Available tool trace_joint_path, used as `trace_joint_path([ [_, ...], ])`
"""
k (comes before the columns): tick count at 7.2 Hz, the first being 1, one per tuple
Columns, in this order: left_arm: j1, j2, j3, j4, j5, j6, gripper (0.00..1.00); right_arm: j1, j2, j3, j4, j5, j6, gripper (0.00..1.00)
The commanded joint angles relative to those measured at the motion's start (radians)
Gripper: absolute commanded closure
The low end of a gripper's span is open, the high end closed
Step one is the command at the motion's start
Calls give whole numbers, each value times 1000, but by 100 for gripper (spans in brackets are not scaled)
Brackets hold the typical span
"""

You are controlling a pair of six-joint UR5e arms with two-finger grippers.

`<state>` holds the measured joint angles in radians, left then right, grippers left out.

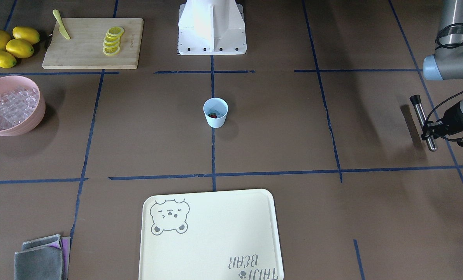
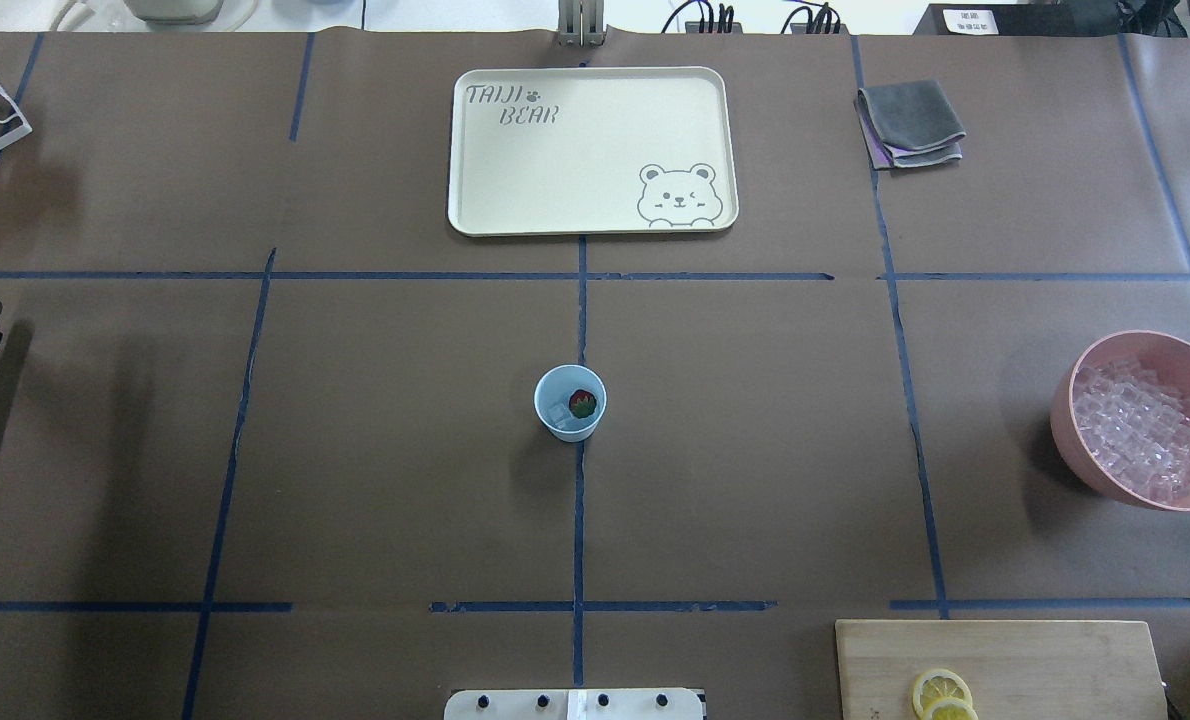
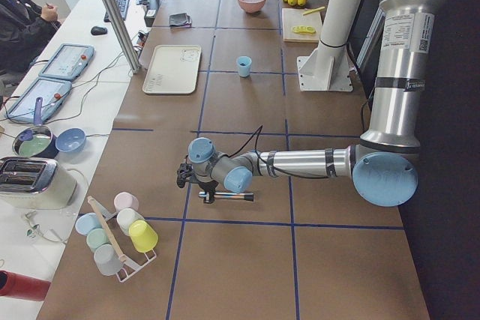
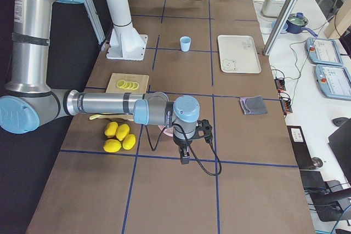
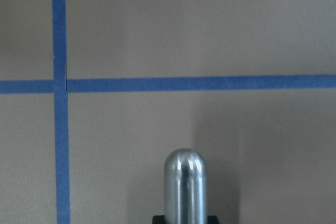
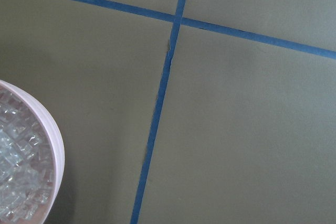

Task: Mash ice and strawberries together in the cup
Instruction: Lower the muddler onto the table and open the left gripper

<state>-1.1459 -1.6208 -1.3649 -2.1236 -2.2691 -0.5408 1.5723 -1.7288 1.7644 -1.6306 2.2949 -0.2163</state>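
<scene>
While the small pale-blue tapered cup [image 2: 569, 403] stands upright at the centre of the brown worktop [image 2: 375, 450], holding one red green-topped strawberry [image 2: 582, 403] beside clear ice cubes [image 2: 557, 413], the left tool [image 1: 430, 131] clenches a slim steel black-tipped muddler [image 1: 421, 118] well apart from it; the right tool [image 4: 185, 157] is empty, but whether it is clenched or released cannot be told.

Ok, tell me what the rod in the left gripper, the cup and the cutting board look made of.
The rod: likely polished steel, with mirror glints on its rounded tip; black cap, perhaps plastic. The cup: matte pale-blue plastic, it seems, uniform and dull. The cutting board: pale wood or bamboo, faint grain.
</scene>
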Motion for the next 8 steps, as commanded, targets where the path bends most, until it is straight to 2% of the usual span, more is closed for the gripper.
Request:
trace_joint_path([
  [1, 2, 4, -5, -22, -10, 2, 0, 0, 0, 0, 0, 0, 0, 1],
  [2, 0, 3, -31, -16, -15, 4, 0, 0, 0, 0, 0, 1, 2, 1],
  [4, -27, 1, -78, -10, -163, 48, 0, 0, 0, 0, 0, 1, 2, 1],
  [5, -88, 6, -89, -1, -176, 124, 0, 2, 0, -2, 0, 1, 2, 1],
  [6, -147, 3, -95, 83, -178, 260, 0, 0, 0, -2, 0, 1, 2, 1],
  [8, -260, 1, -204, 387, -168, 518, 0, 0, 0, 0, 0, 1, 2, 1],
])
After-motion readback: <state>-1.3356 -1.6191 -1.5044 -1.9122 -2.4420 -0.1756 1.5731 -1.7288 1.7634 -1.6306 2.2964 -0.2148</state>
